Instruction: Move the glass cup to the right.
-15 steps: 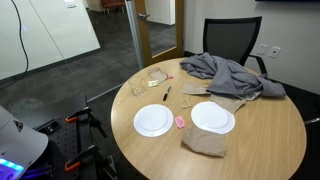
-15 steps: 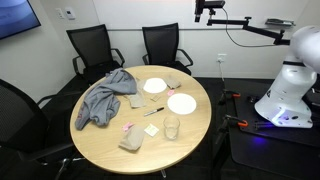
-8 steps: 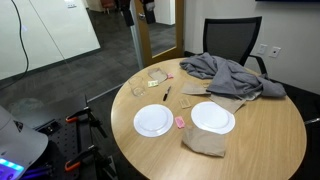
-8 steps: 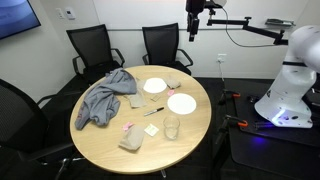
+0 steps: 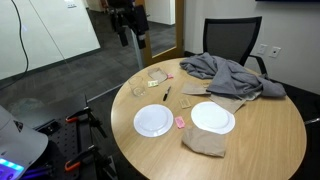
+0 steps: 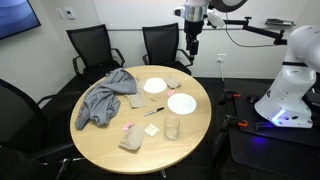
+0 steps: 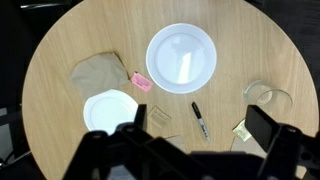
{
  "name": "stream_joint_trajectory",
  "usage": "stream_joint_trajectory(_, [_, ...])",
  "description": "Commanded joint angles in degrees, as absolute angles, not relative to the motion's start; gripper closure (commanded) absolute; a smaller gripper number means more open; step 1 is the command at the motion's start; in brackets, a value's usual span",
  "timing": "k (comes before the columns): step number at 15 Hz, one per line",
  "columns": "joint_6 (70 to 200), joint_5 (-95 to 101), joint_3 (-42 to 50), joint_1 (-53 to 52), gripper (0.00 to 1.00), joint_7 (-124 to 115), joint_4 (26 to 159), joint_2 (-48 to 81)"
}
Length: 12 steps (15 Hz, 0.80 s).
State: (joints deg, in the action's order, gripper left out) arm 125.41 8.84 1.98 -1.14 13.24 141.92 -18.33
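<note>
- Glass cup point(image 6: 172, 127) stands upright near the bench point(image 6: 150, 158) edge, just this side of the pen point(image 6: 152, 110). Its mouth is up and its long axis vertical; being round, it favours no side for a grasp.
- Beyond the pen lie two white plates point(image 6: 182, 103), which we should keep clear of.
- Farthest, high above and behind the pen, our pincer point(image 6: 192, 48) hangs spread and empty. We judge it should come straight down over the cup, straddle it, then close gently.
</note>
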Motion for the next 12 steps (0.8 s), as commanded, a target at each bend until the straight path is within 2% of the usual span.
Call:
stream_joint_trajectory(1, [127.6,5.8,1.3,-2.6,0.0,13.1,144.3,-17.2])
stream_joint_trajectory(6, [130.4,1.8,-0.1,-4.7,0.0,12.8,146.8,-15.2])
stream_joint_trajectory(12, [139.4,-1.0,-3.3,-6.7,0.0,9.5,150.3,-12.4])
